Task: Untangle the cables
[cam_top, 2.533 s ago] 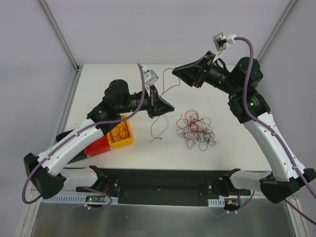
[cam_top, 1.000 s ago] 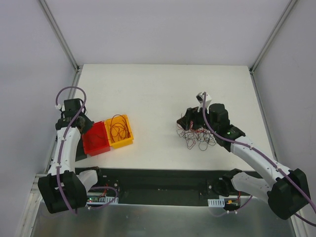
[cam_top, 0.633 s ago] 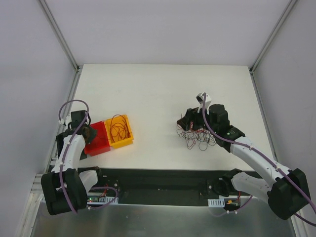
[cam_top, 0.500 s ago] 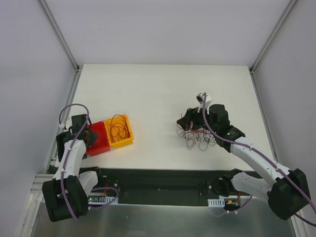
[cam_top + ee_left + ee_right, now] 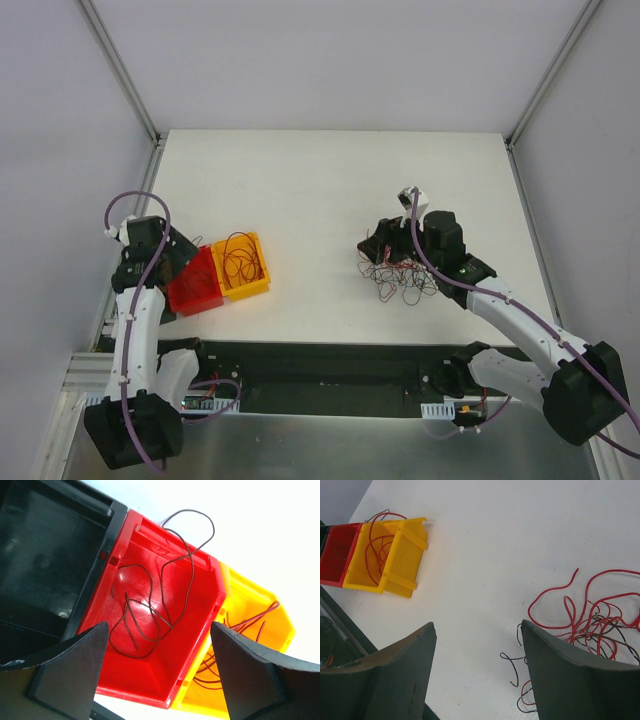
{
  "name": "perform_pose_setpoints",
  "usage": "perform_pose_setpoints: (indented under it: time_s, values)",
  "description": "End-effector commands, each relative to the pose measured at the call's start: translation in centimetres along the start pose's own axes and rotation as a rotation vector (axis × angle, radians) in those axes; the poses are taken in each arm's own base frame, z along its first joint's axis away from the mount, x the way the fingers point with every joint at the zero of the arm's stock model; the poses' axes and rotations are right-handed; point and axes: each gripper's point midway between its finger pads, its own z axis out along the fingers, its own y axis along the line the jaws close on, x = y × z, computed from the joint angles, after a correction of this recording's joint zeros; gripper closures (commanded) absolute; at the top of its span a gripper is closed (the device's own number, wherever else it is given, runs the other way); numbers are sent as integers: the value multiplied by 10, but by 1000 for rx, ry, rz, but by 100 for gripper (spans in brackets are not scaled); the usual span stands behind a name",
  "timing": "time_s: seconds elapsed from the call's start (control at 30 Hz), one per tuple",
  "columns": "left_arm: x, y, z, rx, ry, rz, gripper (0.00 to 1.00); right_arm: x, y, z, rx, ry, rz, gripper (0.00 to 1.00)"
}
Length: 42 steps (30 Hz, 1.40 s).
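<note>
we see the cables [image 5: 400,272] as a loose heap of hair-thin, curly wires, mostly red with some black, right of centre in the top view. they lie on the table [image 5: 300,180], which is white, flat and matte. we cannot count the strands in the heap. one dark wire [image 5: 150,612] lies looped in the red bin [image 5: 175,675], with one loop reaching past its rim over the table. a few red wires [image 5: 240,260] curl in the yellow bin [image 5: 250,288]. we count three bins at the left of the top view, side by side and touching, all glossy plastic boxes open on top: a black bin [image 5: 45,555], the red bin and the yellow bin. the right gripper [image 5: 477,630] hangs over the heap's upper left edge, its two dark wedge-shaped fingers spread apart and holding nothing. the left gripper [image 5: 159,630] hangs above the red bin, fingers likewise wide apart with nothing gripped.
</note>
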Motion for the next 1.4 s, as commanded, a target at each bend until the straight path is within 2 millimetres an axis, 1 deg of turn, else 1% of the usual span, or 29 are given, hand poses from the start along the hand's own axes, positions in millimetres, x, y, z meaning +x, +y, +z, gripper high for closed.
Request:
perform_pose_setpoints:
  time_s: [0.0,0.07,0.1,0.13,0.2,0.3,0.33,0.37,0.43,0.47,0.53,0.6,0.63,0.73,0.8,0.83,0.87,0.93,0.97,1.07,1.17,1.3,1.37]
  values:
    - [-23,5,-11,-63,-23,145,20,-13,10,-1,-42,-51,-12,28]
    - [-33,-4,-8,-61,-9,172,24,-13,10,-1,-44,-51,-8,29]
    - [-37,-13,-3,-47,17,183,26,-12,11,0,-48,-49,-9,29]
    - [-36,-22,4,-26,52,195,28,-12,11,0,-50,-47,-7,29]
    - [-35,-37,16,5,130,218,36,-12,11,1,-53,-46,-6,29]
    - [-30,-44,40,-11,222,228,47,-13,11,0,-50,-50,-6,29]
    - [-33,-47,47,-17,234,242,49,-13,12,-1,-52,-52,-7,29]
    - [-37,-45,58,-47,247,266,50,-14,12,-1,-53,-54,-7,29]
    - [-39,-53,69,-47,300,306,50,-13,12,-2,-53,-54,-9,29]
    - [-34,-60,74,-20,338,327,47,-14,11,-2,-50,-55,-10,29]
    - [-29,-60,83,-45,356,374,44,-13,10,-2,-47,-55,-11,29]
    - [-25,-56,92,-63,377,392,43,-14,11,-2,-47,-57,-12,29]
    - [-22,-56,97,-69,394,407,45,-12,10,-1,-46,-52,-10,28]
    - [-19,-57,103,-90,397,462,56,-12,10,0,-46,-50,-10,29]
    - [-14,-61,103,-84,403,487,58,-10,8,2,-44,-42,-7,29]
    - [-13,-60,104,-96,401,502,59,-11,9,2,-45,-42,-8,29]
    - [-12,-57,106,-113,401,516,62,-10,8,3,-44,-40,-7,29]
    - [-8,-53,108,-128,412,523,69,-9,8,4,-43,-37,-6,29]
    - [-7,-51,109,-132,416,524,75,-8,7,5,-41,-33,-4,29]
    - [-10,-49,112,-154,408,534,90,-7,7,6,-41,-30,-4,29]
    - [-14,-50,111,-152,393,548,99,-6,6,7,-41,-25,-1,29]
    - [-17,-49,107,-154,372,553,100,-7,7,6,-41,-30,-4,29]
    - [-19,-48,106,-158,364,554,86,-7,7,6,-41,-31,-5,29]
